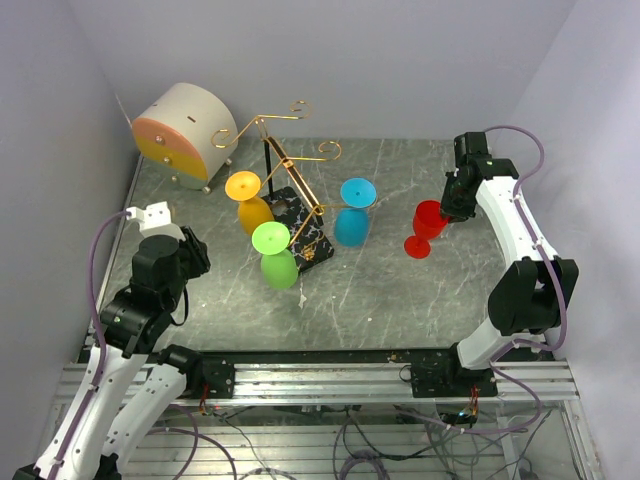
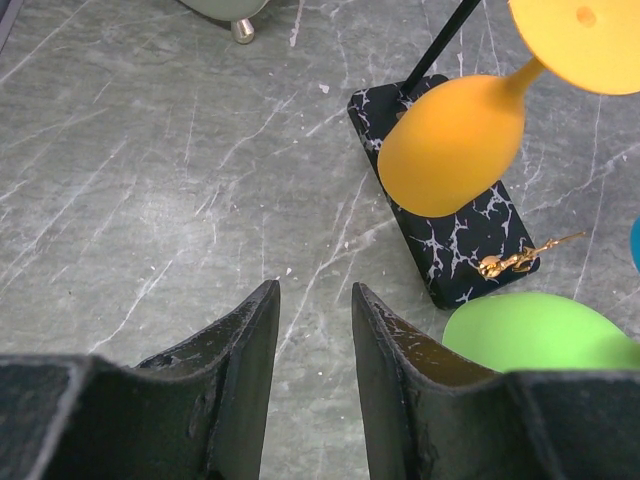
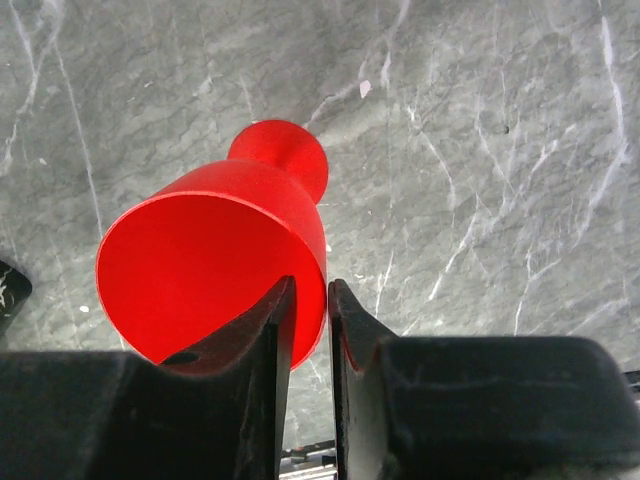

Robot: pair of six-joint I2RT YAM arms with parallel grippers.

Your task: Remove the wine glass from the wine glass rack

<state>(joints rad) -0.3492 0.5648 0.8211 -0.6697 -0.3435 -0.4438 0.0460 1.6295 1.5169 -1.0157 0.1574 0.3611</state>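
The gold wire wine glass rack [image 1: 292, 170] stands on its black veined base [image 1: 305, 228] at mid table. An orange glass [image 1: 250, 203], a green glass [image 1: 276, 256] and a blue glass [image 1: 353, 212] hang upside down from its arms. My right gripper [image 1: 447, 209] is opening around the rim of a red wine glass [image 1: 426, 229], one finger inside the bowl and one outside; the glass [image 3: 215, 260] stands foot down on the table, right of the rack. My left gripper [image 2: 313, 300] is open and empty, well above the table left of the base [image 2: 450, 225].
A round beige-and-orange drawer box [image 1: 183, 134] stands at the back left corner. Purple walls close the table on the left, back and right. A metal rail [image 1: 330, 375] runs along the near edge.
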